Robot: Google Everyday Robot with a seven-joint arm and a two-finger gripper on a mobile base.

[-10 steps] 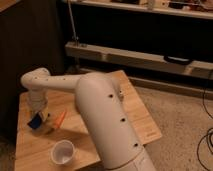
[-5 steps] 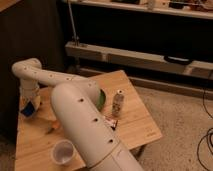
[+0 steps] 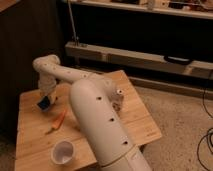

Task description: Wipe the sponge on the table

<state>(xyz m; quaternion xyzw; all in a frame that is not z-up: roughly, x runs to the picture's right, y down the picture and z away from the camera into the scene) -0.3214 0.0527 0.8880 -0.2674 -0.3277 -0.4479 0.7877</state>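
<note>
One blue sponge (image 3: 43, 105), clenched in the pincer (image 3: 44, 101), low at the far-left part of the counter (image 3: 30, 137), near a carrot (image 3: 58, 121). For good wiping, even downward pressure is advised; carrot and cup (image 3: 62, 151) are best avoided.

We're seeing one table (image 3: 141, 125), one carrot (image 3: 58, 121), one white cup (image 3: 62, 151), one small bottle (image 3: 119, 99), and one gripper (image 3: 45, 99) hovering over the table's left side, pinching one sponge (image 3: 43, 105).

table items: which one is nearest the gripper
The small bright-blue sponge block, gripped by the gripper over the bamboo table; the orange carrot and white cup lie apart, nearer the front.
</note>
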